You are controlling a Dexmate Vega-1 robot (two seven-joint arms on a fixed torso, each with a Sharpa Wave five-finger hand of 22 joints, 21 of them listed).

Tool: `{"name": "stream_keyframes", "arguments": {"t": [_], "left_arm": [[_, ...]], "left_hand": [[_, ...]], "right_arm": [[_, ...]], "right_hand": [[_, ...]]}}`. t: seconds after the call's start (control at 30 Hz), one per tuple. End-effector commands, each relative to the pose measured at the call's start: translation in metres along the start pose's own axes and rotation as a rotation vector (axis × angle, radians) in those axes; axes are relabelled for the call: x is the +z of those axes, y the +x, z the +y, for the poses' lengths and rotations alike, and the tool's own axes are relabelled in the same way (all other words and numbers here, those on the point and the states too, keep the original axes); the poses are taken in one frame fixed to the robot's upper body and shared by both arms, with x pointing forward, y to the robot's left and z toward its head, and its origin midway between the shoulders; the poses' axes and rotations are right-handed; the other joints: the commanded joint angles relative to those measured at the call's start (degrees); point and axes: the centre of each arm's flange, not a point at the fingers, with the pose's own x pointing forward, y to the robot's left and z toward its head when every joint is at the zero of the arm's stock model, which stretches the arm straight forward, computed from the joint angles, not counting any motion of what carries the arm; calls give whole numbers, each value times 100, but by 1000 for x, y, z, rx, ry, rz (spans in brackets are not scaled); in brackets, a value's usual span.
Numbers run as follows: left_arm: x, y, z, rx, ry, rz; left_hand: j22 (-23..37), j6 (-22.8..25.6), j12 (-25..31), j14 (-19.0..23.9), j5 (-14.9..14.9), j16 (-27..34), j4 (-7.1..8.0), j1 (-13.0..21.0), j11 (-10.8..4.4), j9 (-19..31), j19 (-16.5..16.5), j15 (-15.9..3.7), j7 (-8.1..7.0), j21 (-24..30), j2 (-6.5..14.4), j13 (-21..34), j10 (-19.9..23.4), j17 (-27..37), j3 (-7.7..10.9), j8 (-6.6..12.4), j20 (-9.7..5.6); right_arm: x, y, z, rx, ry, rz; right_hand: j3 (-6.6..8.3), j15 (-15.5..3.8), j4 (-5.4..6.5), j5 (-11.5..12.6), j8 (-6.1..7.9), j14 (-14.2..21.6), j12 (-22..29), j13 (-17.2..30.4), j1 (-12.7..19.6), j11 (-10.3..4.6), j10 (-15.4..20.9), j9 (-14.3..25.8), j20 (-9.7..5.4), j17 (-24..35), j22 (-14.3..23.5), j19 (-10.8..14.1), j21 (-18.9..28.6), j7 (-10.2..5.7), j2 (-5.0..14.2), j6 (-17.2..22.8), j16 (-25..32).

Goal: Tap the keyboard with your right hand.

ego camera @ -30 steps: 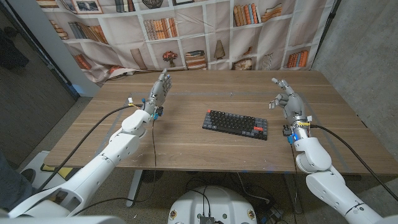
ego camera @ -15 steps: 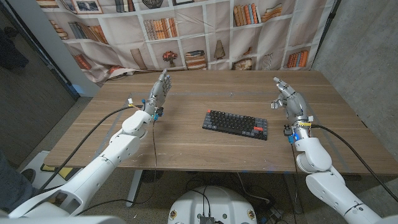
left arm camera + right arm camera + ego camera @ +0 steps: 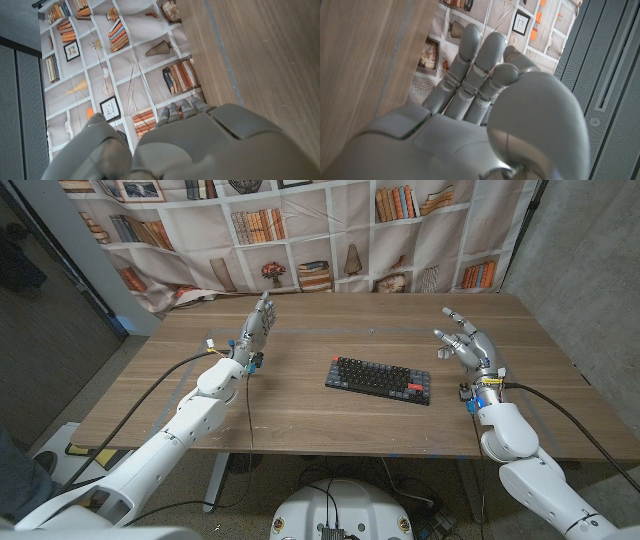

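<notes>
Right hand (image 3: 465,346) raised above the desk (image 3: 300,405) near its right side, fingers spread apart, holding nothing. Well apart from the keyboard (image 3: 378,380), no contact made. Left hand (image 3: 257,326) upright near the far left of the desk, fingers straight and close together but not curled, empty.

Keyboard lay near the desk's middle, slightly right of centre, long edge skewed a little from the desk's front edge.

Risks judged from here: spread fingers could land on several keys at once, or catch the keyboard's right edge and shove it sideways. Too hard a descent could slide it on the smooth wood. Skewed lie could throw off a straight approach.

Keyboard: flat, slim rectangle, dark keycaps, a few red accent keys. Desk: brown woodgrain, matte. Hands: pale grey, smooth, hard-looking shells with jointed fingers. Printed bookshelf cloth (image 3: 300,230) hung behind.
</notes>
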Motion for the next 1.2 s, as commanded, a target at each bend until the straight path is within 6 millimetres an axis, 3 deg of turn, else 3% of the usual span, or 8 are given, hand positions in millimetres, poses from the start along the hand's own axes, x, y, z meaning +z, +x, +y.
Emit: {"name": "stream_keyframes", "arguments": {"t": [0.03,0.33,0.37,0.5,0.77,0.9,1.03,1.2], "left_arm": [[0,-5,2,15,-9,-6],[-2,-9,1,21,-12,0],[-3,-9,0,18,-15,3],[-5,-8,-3,6,-15,11],[-2,-7,-4,-3,-2,13],[3,-6,-4,-5,10,8],[5,-6,-4,-3,12,-1],[5,-7,-4,-3,12,-4]], "left_hand": [[4,42,-21,10,-10,-17,-22,51,-19,15,14,7,-3,-2,12,6,25,15,24,-14,1],[4,60,-21,30,-22,-18,-26,65,-5,15,19,-1,-15,-8,24,6,56,16,22,-18,3],[4,60,-20,32,-23,-18,-27,66,-6,15,20,0,-18,-9,24,6,59,16,21,-19,4],[5,66,-23,37,-28,-19,-28,72,-15,16,21,1,-17,-12,30,6,65,17,21,-22,4],[5,81,-32,45,-40,-24,-32,88,-20,16,16,4,-13,-21,48,7,70,17,23,-26,12],[5,89,-36,45,-45,-28,-34,98,-17,16,15,5,-12,-25,61,7,73,17,28,-28,15],[5,126,-33,76,-54,-22,-37,131,-23,17,30,20,-20,-25,123,7,104,17,56,-21,32],[5,130,-35,86,-60,-22,-41,153,-19,17,39,15,-12,-25,160,7,114,16,74,-25,36]], "right_arm": [[4,-3,5,-6,-36,8],[16,-4,16,33,-186,-21],[17,-4,17,31,-208,-25],[21,-4,21,37,-242,-44],[36,-7,35,72,-415,-86],[44,-9,41,71,-487,-118],[50,-9,47,91,-571,-130],[59,-8,55,92,-701,-137]], "right_hand": [[67,-28,10,196,16,21,-4,-77,280,11,14,23,-36,42,141,100,224,-65,56,12,70],[0,-21,105,895,14,57,176,-121,412,12,57,15,-34,45,64,99,493,-158,166,96,195],[-18,-21,91,973,10,45,129,-202,419,16,16,14,-32,8,126,115,579,-158,131,87,173],[156,-22,85,1373,5,141,306,-153,478,18,72,7,-19,-61,672,140,932,-117,149,62,272],[61,-14,113,1566,4,117,360,-211,450,16,12,4,-42,-112,386,136,839,-102,154,41,414],[170,-17,112,1743,-5,113,404,-250,462,24,35,-1,-20,-265,567,136,917,17,189,-5,390],[178,-16,121,1817,-13,139,441,-265,437,22,43,-5,-31,-310,538,167,907,48,193,-58,434],[91,-13,112,1866,2,124,482,-302,417,21,41,-7,-50,-344,228,214,799,14,163,-63,497]]}}
